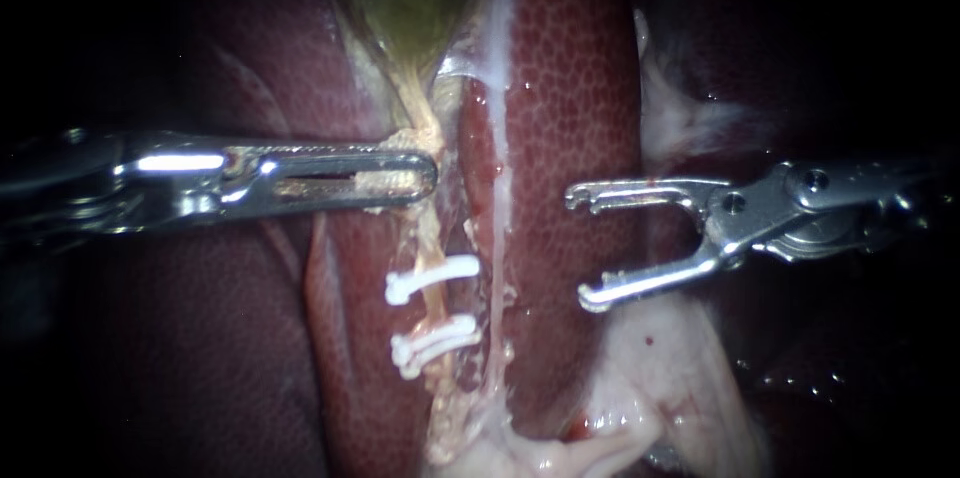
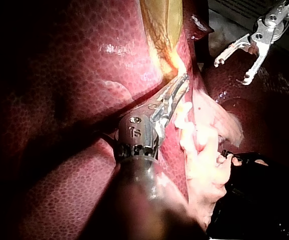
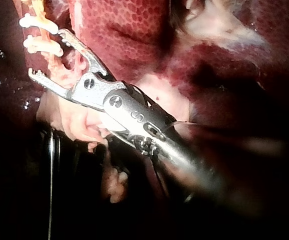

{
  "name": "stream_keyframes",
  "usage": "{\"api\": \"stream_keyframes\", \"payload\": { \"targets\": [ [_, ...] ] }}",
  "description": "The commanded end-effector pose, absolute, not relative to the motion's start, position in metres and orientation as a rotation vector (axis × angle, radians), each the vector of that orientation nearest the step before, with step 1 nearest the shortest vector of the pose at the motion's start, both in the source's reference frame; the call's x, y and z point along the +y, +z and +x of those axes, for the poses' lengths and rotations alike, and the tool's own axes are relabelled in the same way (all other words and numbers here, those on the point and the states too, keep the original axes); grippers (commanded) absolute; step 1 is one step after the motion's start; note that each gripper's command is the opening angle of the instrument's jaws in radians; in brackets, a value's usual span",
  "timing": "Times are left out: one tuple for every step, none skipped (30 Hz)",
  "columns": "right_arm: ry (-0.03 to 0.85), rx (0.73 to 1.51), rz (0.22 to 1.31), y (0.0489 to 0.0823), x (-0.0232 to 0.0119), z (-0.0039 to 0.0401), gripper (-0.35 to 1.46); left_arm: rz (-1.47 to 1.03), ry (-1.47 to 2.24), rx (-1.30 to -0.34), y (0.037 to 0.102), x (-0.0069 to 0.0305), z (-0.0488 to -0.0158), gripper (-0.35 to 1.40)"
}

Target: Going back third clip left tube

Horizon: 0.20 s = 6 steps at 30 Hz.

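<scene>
3 white clips (image 1: 432,278) are seen across the left tube (image 1: 428,228), the lower two close together. Above them the left tube is gripped by the clenched pincer of the left instrument (image 1: 400,178). The right instrument (image 1: 578,250) is nearer the view's right, its pincer released and empty, pointed at the clips across a ridge of liver (image 1: 570,88). The tube's long axis is crossed squarely by the left pincer, so withdrawal is judged to run straight back along the shaft.
</scene>
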<state>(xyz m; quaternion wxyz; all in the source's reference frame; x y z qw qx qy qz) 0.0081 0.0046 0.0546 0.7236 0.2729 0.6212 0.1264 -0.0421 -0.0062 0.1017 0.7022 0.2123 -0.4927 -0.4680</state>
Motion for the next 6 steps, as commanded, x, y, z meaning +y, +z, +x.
{"api": "stream_keyframes", "payload": {
  "targets": [
    [0.279, 1.371, 0.602, 0.0546, 0.0045, 0.0081, 0.6, 0.472, -1.042, -1.097, 0.1017, -0.0062, -0.0421, -0.35],
    [0.279, 1.372, 0.602, 0.0545, 0.0045, 0.0081, 0.6, 0.472, -1.042, -1.097, 0.1017, -0.0062, -0.0421, -0.35],
    [0.279, 1.372, 0.602, 0.0545, 0.0045, 0.0081, 0.6, 0.472, -1.042, -1.097, 0.1017, -0.0062, -0.0421, -0.35],
    [0.279, 1.371, 0.603, 0.0545, 0.0045, 0.0081, 0.6, 0.472, -1.042, -1.097, 0.1017, -0.0062, -0.0421, -0.35],
    [0.279, 1.371, 0.603, 0.0545, 0.0045, 0.0081, 0.6, 0.472, -1.042, -1.097, 0.1017, -0.0062, -0.042, -0.35],
    [0.279, 1.371, 0.602, 0.0545, 0.0045, 0.0081, 0.6, 0.473, -1.042, -1.097, 0.1017, -0.0062, -0.0421, -0.35]
  ]
}}
